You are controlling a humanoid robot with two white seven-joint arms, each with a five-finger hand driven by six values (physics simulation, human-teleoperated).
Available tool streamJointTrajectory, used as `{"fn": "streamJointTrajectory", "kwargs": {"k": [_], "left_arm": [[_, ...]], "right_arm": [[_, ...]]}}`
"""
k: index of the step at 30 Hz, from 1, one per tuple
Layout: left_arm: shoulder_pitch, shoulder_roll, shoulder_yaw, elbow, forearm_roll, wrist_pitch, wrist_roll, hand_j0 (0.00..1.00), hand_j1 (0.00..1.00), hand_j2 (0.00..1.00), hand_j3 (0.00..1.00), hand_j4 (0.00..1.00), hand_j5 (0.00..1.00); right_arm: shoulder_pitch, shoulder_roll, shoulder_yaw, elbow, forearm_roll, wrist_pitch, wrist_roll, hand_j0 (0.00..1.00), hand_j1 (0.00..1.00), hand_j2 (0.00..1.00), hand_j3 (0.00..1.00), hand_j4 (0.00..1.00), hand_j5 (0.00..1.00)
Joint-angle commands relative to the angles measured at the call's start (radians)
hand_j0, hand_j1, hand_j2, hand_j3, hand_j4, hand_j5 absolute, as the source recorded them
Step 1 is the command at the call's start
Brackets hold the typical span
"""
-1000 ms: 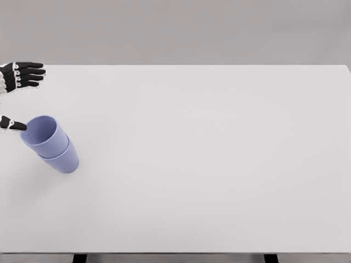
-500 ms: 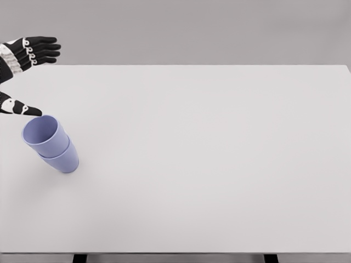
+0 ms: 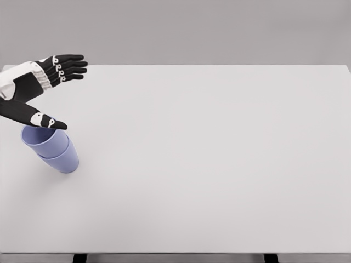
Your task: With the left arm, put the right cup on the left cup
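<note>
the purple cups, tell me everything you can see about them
The purple cups are two plain, matte lavender cups with no handles, plastic-looking, one nested inside the other. The stack stands on the white table near its left edge and looks tilted, its open mouth toward the upper left. The upper cup's rim and hollow show; of the lower, only the outer wall. The left hand hangs open above the mouth, thumb across the rim; contact is unclear.

I find no readable text, label, brand, number or sign anywhere in my head view. The two nested cups (image 3: 52,148) carry plain lilac walls with no print. The counter (image 3: 208,164) shows no marking. The left robot hand (image 3: 38,90) bears small white ring-like patterns on its black fingers, but none form letters or digits.
</note>
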Motion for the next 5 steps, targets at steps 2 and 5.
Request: {"fn": "streamJointTrajectory", "kwargs": {"k": [2, 5], "left_arm": [[-0.006, 0.005, -0.005, 0.000, 0.006, 0.002, 0.000, 1.00, 1.00, 1.00, 1.00, 1.00, 1.00], [-0.006, 0.009, -0.003, 0.000, 0.006, 0.002, 0.000, 1.00, 1.00, 1.00, 1.00, 1.00, 1.00]], "right_arm": [[0.000, 0.000, 0.000, 0.000, 0.000, 0.000, 0.000, 1.00, 1.00, 1.00, 1.00, 1.00, 1.00], [0.000, 0.000, 0.000, 0.000, 0.000, 0.000, 0.000, 1.00, 1.00, 1.00, 1.00, 1.00, 1.00]]}}
